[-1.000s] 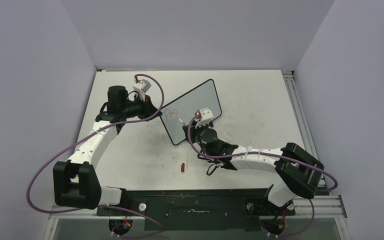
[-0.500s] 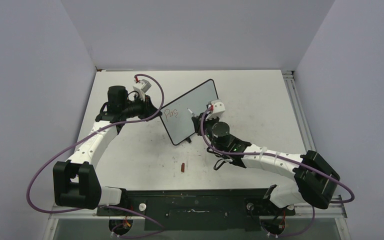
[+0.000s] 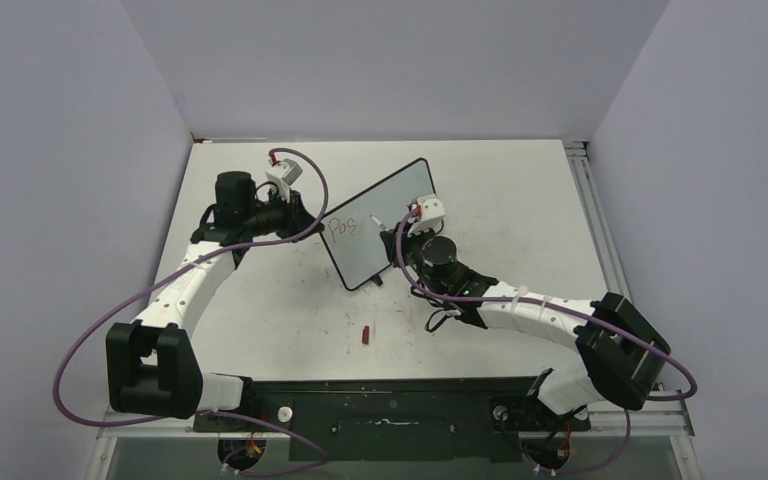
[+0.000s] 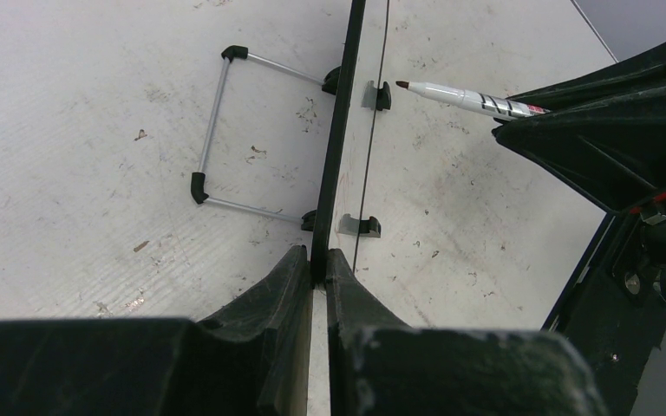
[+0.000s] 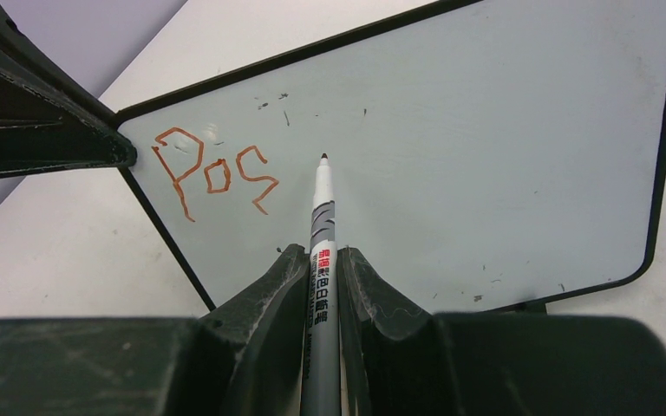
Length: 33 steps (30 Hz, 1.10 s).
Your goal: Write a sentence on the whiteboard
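The whiteboard [image 3: 385, 215] stands tilted on the table, black-framed with a grey-white face [image 5: 486, 147]. My left gripper [image 3: 308, 222] is shut on its left edge, and the thin black frame [image 4: 340, 147] runs away from between the jaws [image 4: 319, 258]. The sentence [image 5: 217, 173] reads "Pos" in reddish-orange at the board's upper left [image 3: 343, 226]. My right gripper [image 5: 321, 258] is shut on a grey marker [image 5: 322, 217]. The marker tip points at the face just right of the "s". In the left wrist view the marker [image 4: 473, 100] looks slightly off the board.
A small red marker cap [image 3: 365, 334] lies on the white table in front of the board. The board's wire stand [image 4: 212, 130] sticks out behind it. Grey walls close in the table at the back and sides, with a metal rail [image 3: 600, 240] along the right edge.
My right arm has swung right and up along the board, carrying the marker tip away from the "s" to a spot right of it. The left arm and board stay still.
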### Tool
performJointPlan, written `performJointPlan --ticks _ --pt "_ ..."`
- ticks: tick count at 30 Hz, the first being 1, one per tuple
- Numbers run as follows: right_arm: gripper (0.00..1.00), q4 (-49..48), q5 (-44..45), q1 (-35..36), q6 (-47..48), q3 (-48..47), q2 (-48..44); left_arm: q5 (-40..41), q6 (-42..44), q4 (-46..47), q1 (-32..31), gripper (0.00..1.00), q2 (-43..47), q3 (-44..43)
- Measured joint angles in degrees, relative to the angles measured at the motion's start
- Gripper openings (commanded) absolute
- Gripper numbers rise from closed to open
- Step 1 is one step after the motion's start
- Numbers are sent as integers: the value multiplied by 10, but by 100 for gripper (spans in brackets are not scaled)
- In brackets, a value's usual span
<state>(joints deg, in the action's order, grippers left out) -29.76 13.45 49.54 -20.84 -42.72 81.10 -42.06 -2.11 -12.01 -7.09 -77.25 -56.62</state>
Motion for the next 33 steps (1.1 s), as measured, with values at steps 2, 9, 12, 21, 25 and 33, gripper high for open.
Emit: performJointPlan --ticks 2,9,12,21,25,33 --pt "5 -2 -5 0 2 -4 6 0 0 0 0 0 0 0" --pt "5 -14 -16 0 6 -20 31 0 0 0 0 0 0 0" --pt "5 -17 -19 0 7 -26 38 0 0 0 0 0 0 0" --pt "5 -32 -23 0 7 -39 52 0 0 0 0 0 0 0" --pt "5 -36 -24 0 7 -42 59 1 0 0 0 0 0 0" --pt "5 -36 -25 0 7 -42 59 1 0 -4 0 0 -1 -2"
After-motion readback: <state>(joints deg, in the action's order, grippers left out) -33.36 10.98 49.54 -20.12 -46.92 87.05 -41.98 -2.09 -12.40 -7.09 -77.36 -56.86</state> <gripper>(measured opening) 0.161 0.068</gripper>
